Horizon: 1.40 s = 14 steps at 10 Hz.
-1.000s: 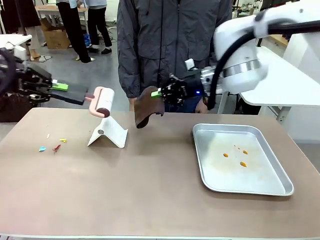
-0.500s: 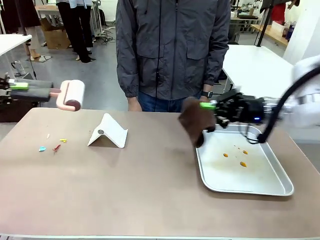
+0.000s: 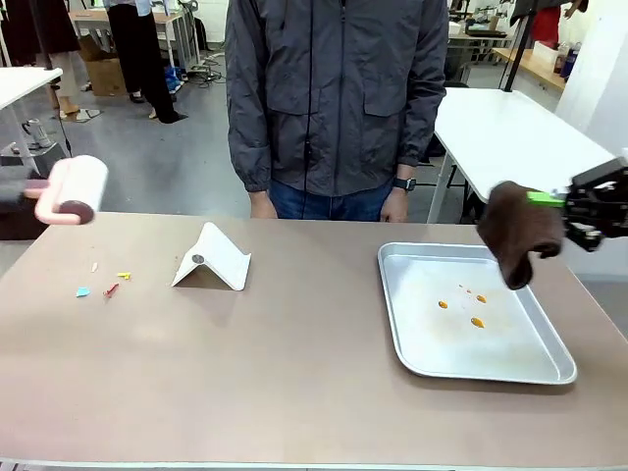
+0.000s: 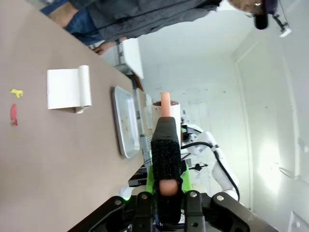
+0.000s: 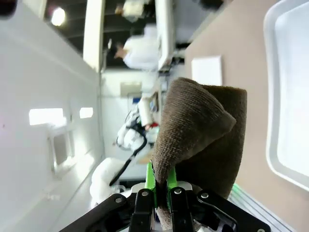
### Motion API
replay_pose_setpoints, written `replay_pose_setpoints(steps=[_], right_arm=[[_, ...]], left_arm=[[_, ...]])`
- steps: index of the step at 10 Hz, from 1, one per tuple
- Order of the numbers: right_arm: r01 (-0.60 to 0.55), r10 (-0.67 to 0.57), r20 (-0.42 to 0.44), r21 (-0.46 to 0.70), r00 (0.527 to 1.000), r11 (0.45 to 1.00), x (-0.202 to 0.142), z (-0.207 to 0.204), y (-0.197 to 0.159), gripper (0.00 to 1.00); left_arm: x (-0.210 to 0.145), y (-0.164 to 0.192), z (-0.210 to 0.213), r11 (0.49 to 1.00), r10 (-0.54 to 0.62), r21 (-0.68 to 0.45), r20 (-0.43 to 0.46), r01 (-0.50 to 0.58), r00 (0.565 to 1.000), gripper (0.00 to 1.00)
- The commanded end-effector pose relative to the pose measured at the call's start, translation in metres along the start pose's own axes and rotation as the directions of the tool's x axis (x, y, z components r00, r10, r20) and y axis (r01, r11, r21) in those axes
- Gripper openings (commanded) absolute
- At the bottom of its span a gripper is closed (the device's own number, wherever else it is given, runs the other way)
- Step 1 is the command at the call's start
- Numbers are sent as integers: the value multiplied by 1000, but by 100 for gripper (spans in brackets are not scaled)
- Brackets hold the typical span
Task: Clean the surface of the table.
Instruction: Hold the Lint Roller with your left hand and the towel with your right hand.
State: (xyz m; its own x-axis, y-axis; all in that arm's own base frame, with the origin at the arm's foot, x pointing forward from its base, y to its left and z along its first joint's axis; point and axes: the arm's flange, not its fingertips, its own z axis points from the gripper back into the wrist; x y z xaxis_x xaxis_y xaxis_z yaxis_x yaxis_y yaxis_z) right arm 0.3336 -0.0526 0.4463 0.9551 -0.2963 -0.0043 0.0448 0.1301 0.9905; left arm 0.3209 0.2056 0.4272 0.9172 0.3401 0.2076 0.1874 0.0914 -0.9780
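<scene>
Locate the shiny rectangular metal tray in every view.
Front view: shiny rectangular metal tray on the brownish-tan table's right half.
Left wrist view: tray mid-picture, foreshortened.
Right wrist view: tray at the right edge.
Shared landmark: white folded card stand.

This is looking like a robotics lab: white benches [image 3: 510, 137] are filling the upper right, and people [image 3: 147, 49] are standing by a cardboard box [image 3: 110, 74] at upper left.

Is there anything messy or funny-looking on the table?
Yes. Tiny scraps, blue, red and yellow, lie scattered near the left end of the table. Orange blobs dirty the inside of the metal tray on the right.
</scene>
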Motion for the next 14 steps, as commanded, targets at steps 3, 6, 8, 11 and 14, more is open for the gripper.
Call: replay_pose_setpoints(steps=[3, 6, 8, 11, 14], right_arm=[[-41, 41, 56, -12, 998, 999, 3, 32, -29, 0], [19, -14, 104, -50, 994, 999, 5, 36, -16, 0], [19, -14, 104, -50, 994, 999, 5, 36, -16, 0], [19, -14, 104, -50, 994, 999, 5, 36, -16, 0], [19, -14, 104, -50, 994, 999, 5, 36, -16, 0]], left_arm=[[5, -3, 22, 1000, 18, -11, -137, -19, 990, 0], [1, -2, 22, 999, 32, -10, -99, -33, 995, 0], [1, -2, 22, 999, 32, -10, -99, -33, 995, 0], [1, -2, 22, 999, 32, -10, -99, -33, 995, 0], [1, -2, 22, 999, 32, -10, -99, -33, 995, 0]])
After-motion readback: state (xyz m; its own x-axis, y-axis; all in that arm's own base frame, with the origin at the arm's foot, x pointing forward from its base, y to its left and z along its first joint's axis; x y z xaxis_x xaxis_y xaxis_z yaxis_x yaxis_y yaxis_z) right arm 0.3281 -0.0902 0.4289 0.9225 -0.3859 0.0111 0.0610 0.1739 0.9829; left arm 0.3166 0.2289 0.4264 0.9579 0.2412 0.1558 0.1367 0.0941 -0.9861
